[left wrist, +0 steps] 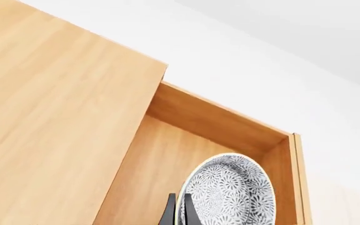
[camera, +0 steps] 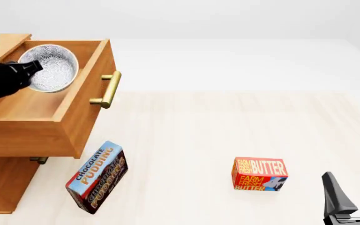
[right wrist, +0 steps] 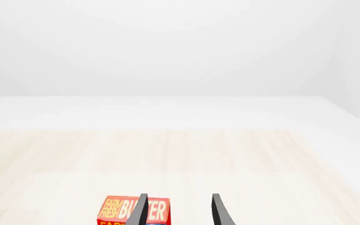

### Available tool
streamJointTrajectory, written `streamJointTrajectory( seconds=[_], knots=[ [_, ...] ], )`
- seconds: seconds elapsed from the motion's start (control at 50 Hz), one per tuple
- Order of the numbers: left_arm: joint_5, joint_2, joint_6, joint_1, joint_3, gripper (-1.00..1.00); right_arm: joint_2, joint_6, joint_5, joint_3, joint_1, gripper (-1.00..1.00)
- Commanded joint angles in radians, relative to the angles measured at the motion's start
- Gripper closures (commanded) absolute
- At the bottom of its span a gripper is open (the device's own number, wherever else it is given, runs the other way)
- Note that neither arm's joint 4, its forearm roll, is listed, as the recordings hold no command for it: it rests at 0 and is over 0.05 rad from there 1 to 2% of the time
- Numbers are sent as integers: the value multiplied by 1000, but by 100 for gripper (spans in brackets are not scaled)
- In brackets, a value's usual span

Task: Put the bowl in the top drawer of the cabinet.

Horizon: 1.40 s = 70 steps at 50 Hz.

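Observation:
The bowl point(camera: 52, 68), white with a blue-grey speckled pattern, hangs tilted on edge inside the pulled-out top drawer point(camera: 83, 110), above its floor. My left gripper point(camera: 35, 69) is shut on the bowl's rim. In the left wrist view the bowl point(left wrist: 230, 192) shows its patterned inside against the drawer's inner wall point(left wrist: 211, 117), with my left gripper point(left wrist: 178, 212) pinching the rim. The cabinet point(camera: 5, 187) stands at the left. My right gripper point(camera: 354, 186) stands open near the front right, its fingers empty, and in its own view it point(right wrist: 178, 211) points toward the butter box.
A red butter box point(camera: 259, 174) lies on the table at the centre right, seen also in the right wrist view point(right wrist: 130, 210). A chocolate pudding box point(camera: 97, 176) leans in front of the cabinet. The drawer's brass handle point(camera: 108, 89) sticks out to the right.

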Motion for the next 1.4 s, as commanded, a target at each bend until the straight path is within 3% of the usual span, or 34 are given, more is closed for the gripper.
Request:
streamJointTrajectory(
  seconds=[0.02, 0.62, 0.64, 1.4],
  knots=[
    [-15, 4, 4, 17, 13, 100, 0, 0, 0, 0, 0, -100],
    [-22, 17, -2, 34, 31, 100, 0, 0, 0, 0, 0, -100],
    [-21, 17, -2, 32, 31, -100, 0, 0, 0, 0, 0, -100],
    [-2, -55, 8, 2, 10, -100, 0, 0, 0, 0, 0, -100]
  ],
)
